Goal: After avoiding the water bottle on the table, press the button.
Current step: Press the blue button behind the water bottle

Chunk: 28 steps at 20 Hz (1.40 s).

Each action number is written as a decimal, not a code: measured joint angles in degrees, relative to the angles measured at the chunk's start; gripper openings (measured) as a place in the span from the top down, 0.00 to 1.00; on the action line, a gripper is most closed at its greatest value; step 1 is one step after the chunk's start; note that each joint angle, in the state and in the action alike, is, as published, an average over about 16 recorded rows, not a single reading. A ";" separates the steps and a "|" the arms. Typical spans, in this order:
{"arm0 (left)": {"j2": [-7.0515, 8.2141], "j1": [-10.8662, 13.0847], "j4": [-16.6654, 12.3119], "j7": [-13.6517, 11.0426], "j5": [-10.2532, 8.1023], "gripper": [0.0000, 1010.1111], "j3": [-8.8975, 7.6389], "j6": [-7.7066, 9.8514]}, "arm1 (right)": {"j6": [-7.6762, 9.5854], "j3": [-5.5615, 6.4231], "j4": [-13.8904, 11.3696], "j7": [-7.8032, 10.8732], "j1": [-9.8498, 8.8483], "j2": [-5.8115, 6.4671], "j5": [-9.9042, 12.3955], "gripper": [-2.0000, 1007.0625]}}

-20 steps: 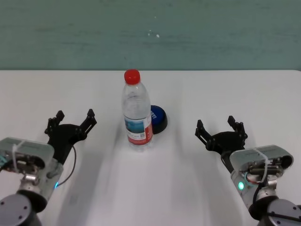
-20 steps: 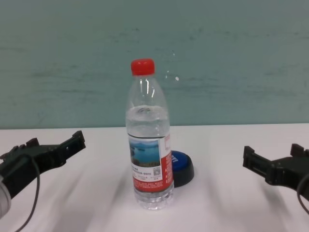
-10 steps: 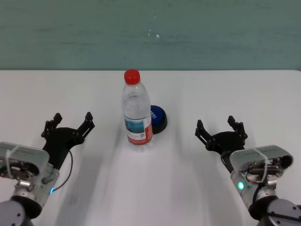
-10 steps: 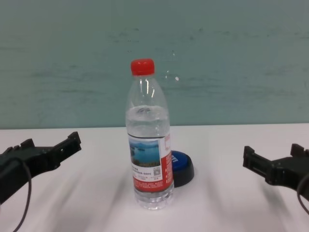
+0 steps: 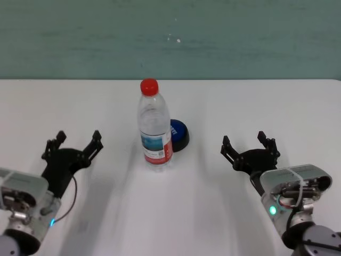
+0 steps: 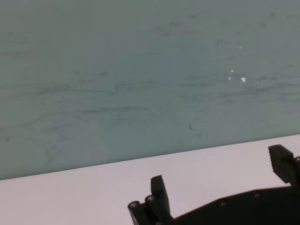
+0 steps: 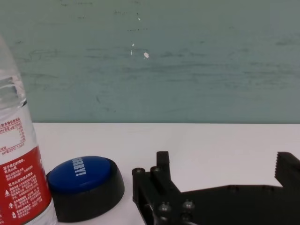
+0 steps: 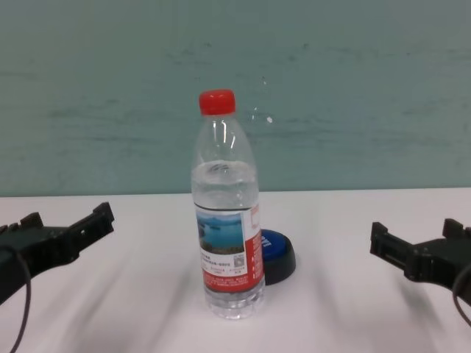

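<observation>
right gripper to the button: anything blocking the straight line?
Nothing visible blocks it. The right gripper, open, has bare table between it and the button. The water bottle stands on the button's other side, toward the open left gripper, so it blocks that gripper instead.

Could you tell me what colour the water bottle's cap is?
Red; the cap shows best in the chest view.

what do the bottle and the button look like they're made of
The water bottle: clear, thin plastic by the look, see-through walls with glints, a glossy printed label and a red ribbed-looking cap. The button: likely hard plastic, a smooth, slightly shiny blue dome on a matte black base.
</observation>
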 joint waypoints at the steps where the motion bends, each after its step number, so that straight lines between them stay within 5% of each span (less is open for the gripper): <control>1: 0.03 0.26 -0.20 -0.26 0.02 0.00 -0.18 -0.10 | 0.00 0.00 0.00 0.00 0.00 0.00 0.00 0.00; 15: 1.36 4.17 -4.02 -3.83 -1.06 0.00 -1.84 -1.16 | 0.00 0.00 0.00 0.00 0.00 0.00 0.00 0.00; 28: 3.37 7.88 -7.64 -5.91 -2.71 0.00 -1.66 -1.81 | 0.00 0.00 0.00 0.00 0.00 0.00 0.00 0.00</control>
